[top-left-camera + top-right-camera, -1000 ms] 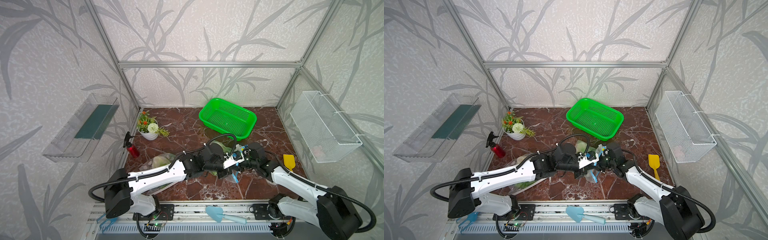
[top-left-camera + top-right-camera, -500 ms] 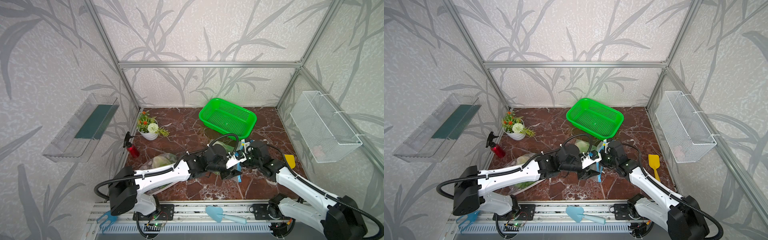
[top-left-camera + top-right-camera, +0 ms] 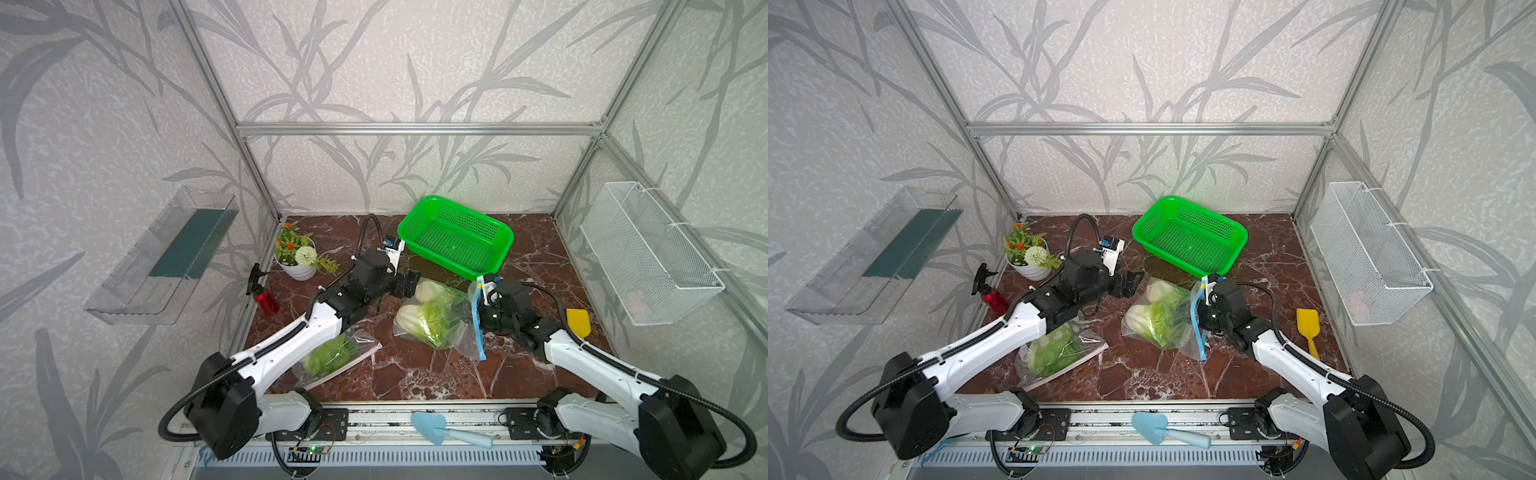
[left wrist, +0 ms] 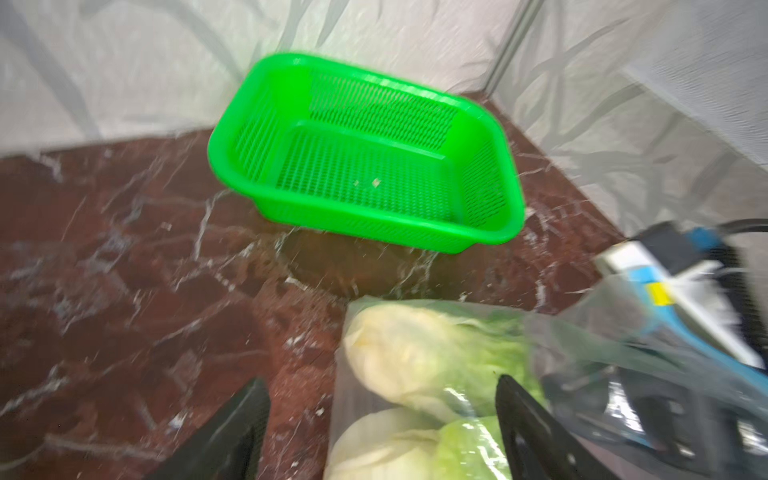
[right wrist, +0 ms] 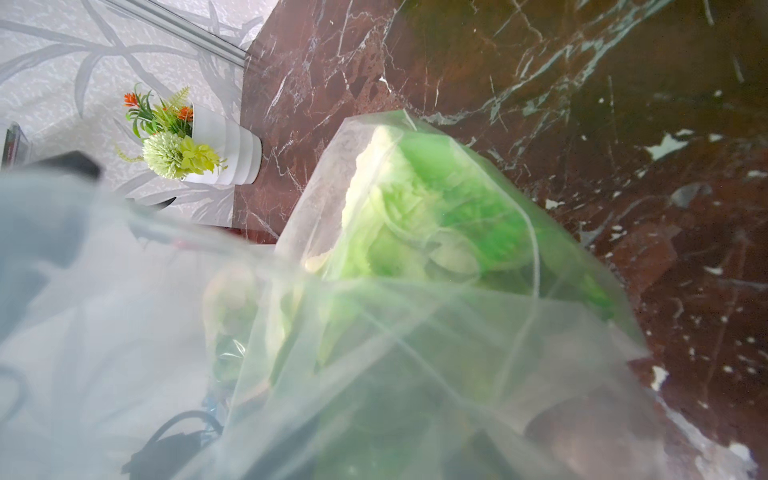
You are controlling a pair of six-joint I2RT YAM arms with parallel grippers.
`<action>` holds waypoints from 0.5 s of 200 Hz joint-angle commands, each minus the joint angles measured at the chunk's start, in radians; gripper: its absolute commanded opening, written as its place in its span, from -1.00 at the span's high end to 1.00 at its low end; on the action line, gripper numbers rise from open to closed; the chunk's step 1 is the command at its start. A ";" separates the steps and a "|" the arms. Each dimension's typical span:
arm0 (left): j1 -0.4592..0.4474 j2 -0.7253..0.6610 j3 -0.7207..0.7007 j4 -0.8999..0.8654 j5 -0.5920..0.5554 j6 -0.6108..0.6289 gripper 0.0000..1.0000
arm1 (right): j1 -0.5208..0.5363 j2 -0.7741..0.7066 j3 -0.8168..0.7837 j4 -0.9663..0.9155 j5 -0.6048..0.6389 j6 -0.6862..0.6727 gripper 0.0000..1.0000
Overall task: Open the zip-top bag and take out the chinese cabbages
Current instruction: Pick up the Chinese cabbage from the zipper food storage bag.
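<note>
Brown marble table [image 3: 415, 374]: floor of the cell, carrying all below. Left arm [image 3: 299, 336] and right arm [image 3: 590, 361]: white and black, reaching from the near rail toward the green basket [image 3: 453, 241], which sits at the back, right of centre. Wire basket [image 3: 648, 257]: white, hung on the side wall to the right of the green basket. Clear shelf [image 3: 158, 266]: on the opposite wall, far left of the green basket. Zip-top bag [image 3: 463, 343]: clear with a blue zip strip, lying just in front of the green basket, its mouth side raised toward the right arm. Second clear bag [image 3: 336, 353]: holds a green leafy head, well in front and left of the green basket, partly under the left arm. Chinese cabbages [image 3: 424, 322]: inside the zip-top bag, white ends pointing left; two heads show plainly. Flower pot [image 3: 297, 259]: white, left of the green basket. Left gripper [image 3: 412, 283]: at the bag's closed end, fingers [image 4: 232, 432] spread wide, gripping nothing. Right gripper [image 3: 478, 309]: part open, reaching past the bag's blue zip edge, tips veiled by plastic. Red spray bottle [image 3: 266, 297]: nearer the front than the flower pot, farther left. Blue trowel [image 3: 440, 426]: on the near rail. Yellow shovel [image 3: 578, 322]: front right of the green basket.
</note>
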 commanded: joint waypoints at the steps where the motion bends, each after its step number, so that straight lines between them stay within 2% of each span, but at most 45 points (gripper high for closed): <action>1: 0.063 0.074 -0.010 -0.068 0.119 -0.135 -0.54 | -0.035 -0.003 -0.044 0.100 -0.036 -0.006 0.06; 34: 0.098 0.191 -0.002 -0.062 0.170 -0.156 -0.43 | -0.044 -0.009 -0.058 0.144 -0.078 0.002 0.11; 62: 0.161 0.301 0.018 -0.004 0.324 -0.194 -0.09 | -0.044 0.015 -0.049 0.180 -0.099 0.002 0.21; 100: 0.176 0.386 0.035 0.026 0.418 -0.200 -0.08 | -0.046 0.038 -0.062 0.229 -0.103 -0.001 0.19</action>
